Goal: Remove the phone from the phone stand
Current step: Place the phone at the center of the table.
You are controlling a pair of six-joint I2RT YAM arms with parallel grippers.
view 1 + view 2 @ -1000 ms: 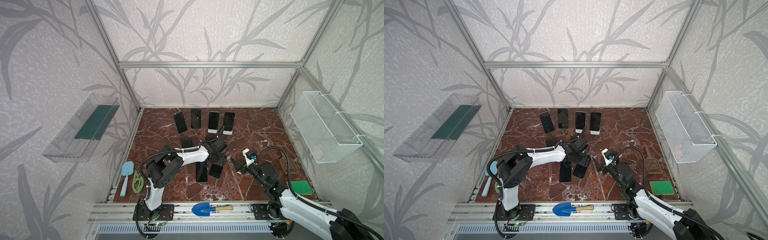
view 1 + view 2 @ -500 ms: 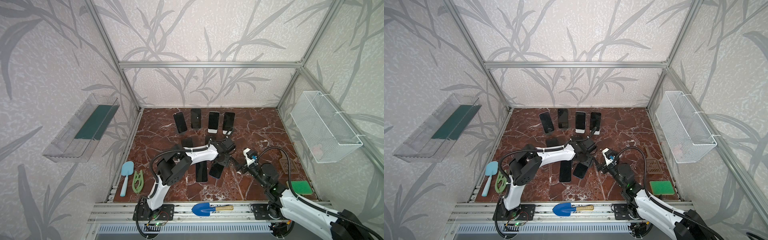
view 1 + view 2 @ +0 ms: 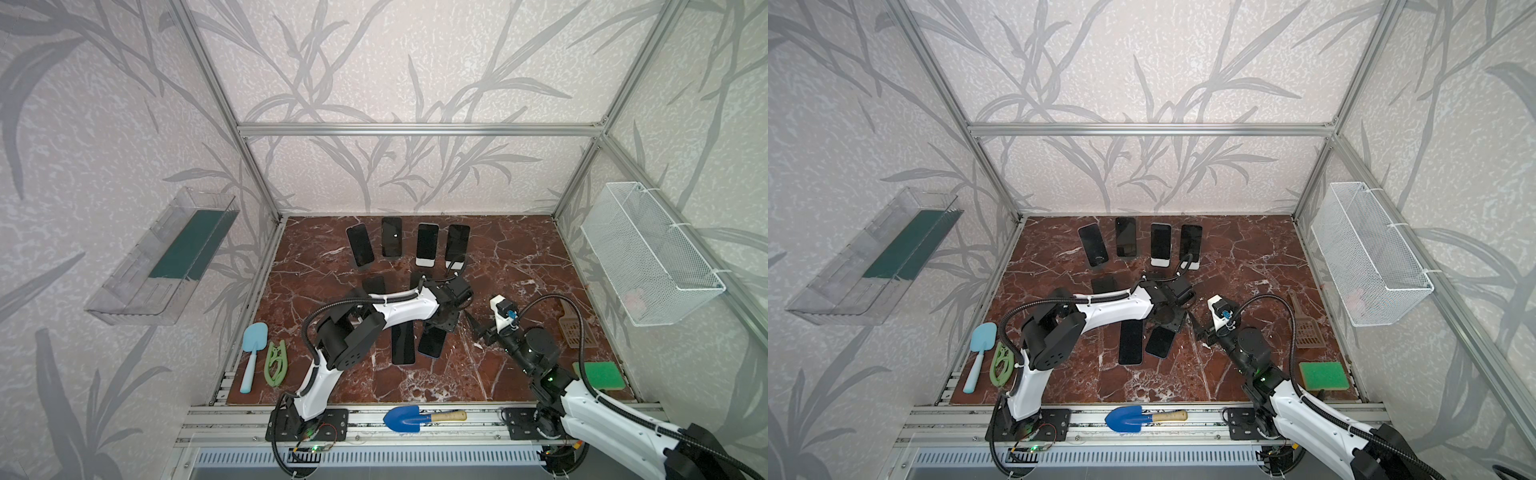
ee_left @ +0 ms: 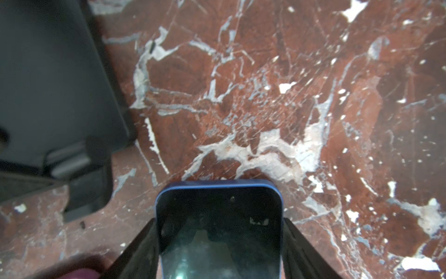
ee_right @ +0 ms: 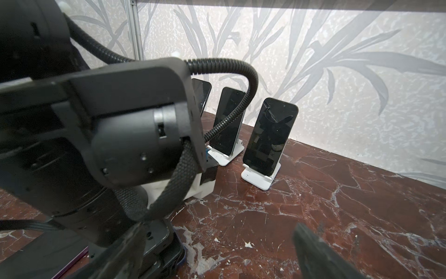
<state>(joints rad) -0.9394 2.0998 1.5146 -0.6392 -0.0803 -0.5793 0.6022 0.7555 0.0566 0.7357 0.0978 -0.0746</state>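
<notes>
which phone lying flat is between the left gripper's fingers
The blue-edged phone, next to the flat black phone; it alone sits inside the left gripper.

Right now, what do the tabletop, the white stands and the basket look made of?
Tabletop: red-brown marble or a marble print, white veins, slight sheen. Stands: probably white matte plastic, smooth moulded lips. Basket: white coated wire mesh, an open grid you can see through.

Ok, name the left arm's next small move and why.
Probably open the left gripper to let go of the blue phone: its fingers flank both long edges, seemingly touching, and the phone lies on the marble table, so it can be let go safely.
</notes>
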